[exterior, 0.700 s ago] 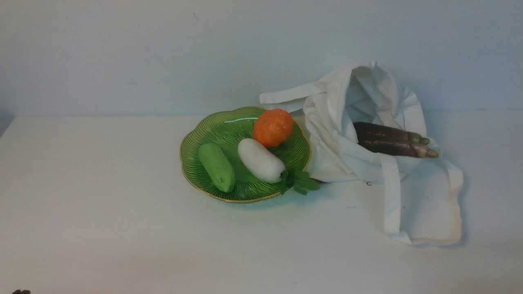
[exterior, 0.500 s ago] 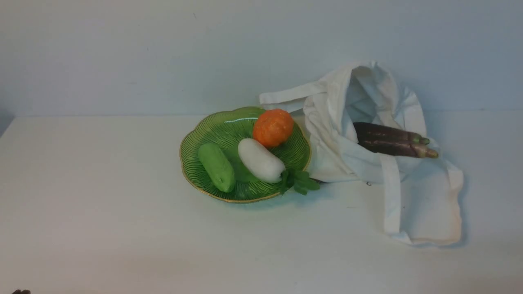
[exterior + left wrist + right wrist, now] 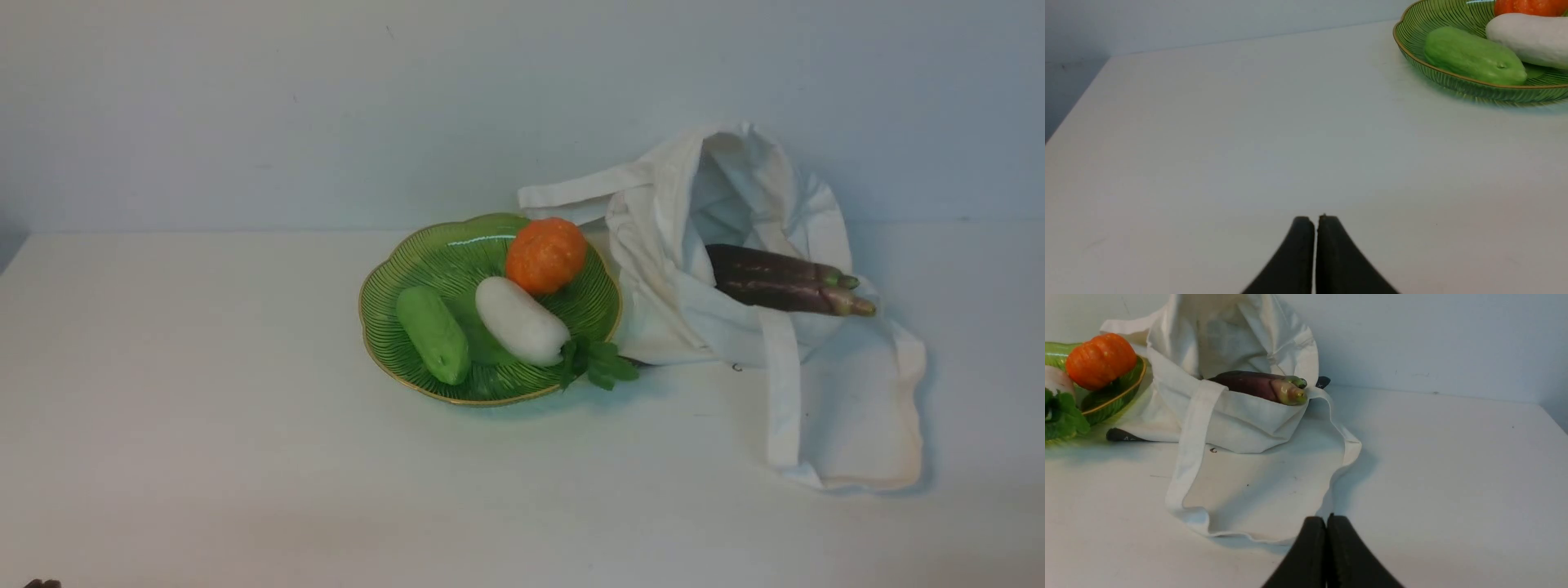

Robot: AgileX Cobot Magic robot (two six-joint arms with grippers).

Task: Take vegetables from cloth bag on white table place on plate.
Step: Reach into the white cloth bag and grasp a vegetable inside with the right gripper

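Two dark purple eggplants (image 3: 775, 282) lie side by side in the mouth of the off-white cloth bag (image 3: 735, 327), stem tips sticking out to the right; they also show in the right wrist view (image 3: 1257, 384). The bag (image 3: 1241, 416) slumps on the white table (image 3: 204, 408) right of the green plate (image 3: 392, 269). The plate (image 3: 1453, 79) holds other produce. My left gripper (image 3: 1315, 220) is shut and empty above bare table, far from the plate. My right gripper (image 3: 1326, 519) is shut and empty well in front of the bag.
On the plate lie a green cucumber-like vegetable (image 3: 433, 333), a white radish (image 3: 521, 320) with green leaves (image 3: 596, 365) over the rim, and an orange pumpkin (image 3: 545, 255). A long bag strap (image 3: 780, 392) trails toward the front. A pale wall stands behind.
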